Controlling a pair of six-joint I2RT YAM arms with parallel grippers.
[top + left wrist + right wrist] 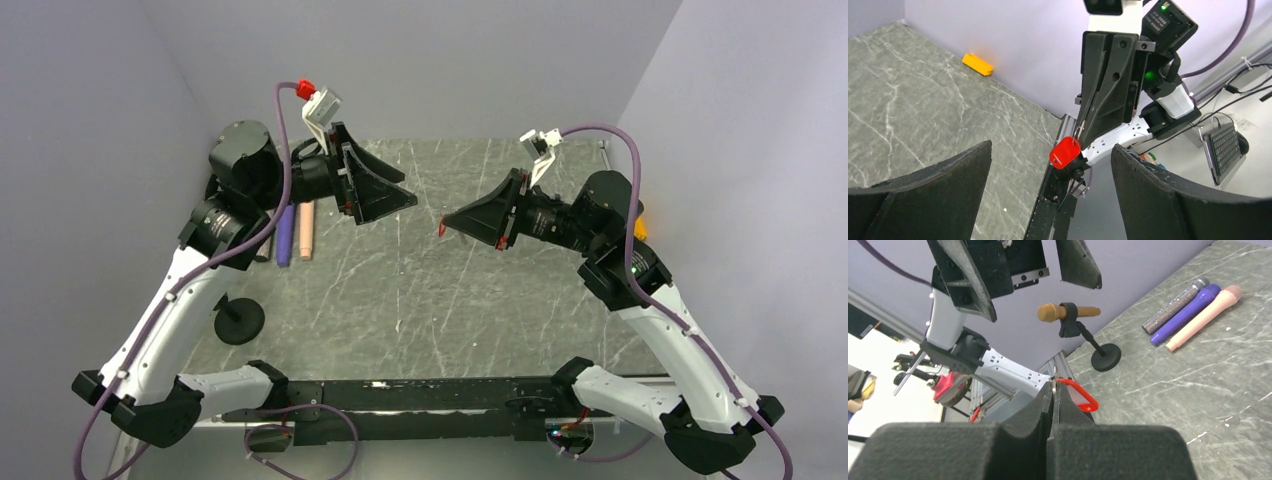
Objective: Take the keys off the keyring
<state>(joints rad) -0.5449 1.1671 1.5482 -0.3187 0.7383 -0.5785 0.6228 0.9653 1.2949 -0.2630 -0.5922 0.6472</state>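
My right gripper [447,222] is shut on the keyring and holds it in the air above the middle of the table. The keyring's small red tag [441,229] hangs at the fingertips. In the right wrist view the pads [1068,412] are pressed together on a thin metal piece [1053,379], with the red tag [1081,396] just beyond them. I cannot make out separate keys. My left gripper [405,198] is open and empty, facing the right one a short gap away. In the left wrist view the tag [1065,152] hangs between my open left fingers [953,175], apart from both.
A purple tube [285,235] and a pink tube [306,230] lie at the left of the table. A small microphone stand [238,320] is near the left arm. A yellow-orange box [977,64] lies by the right wall. A red plug [306,90] sits above the left wrist.
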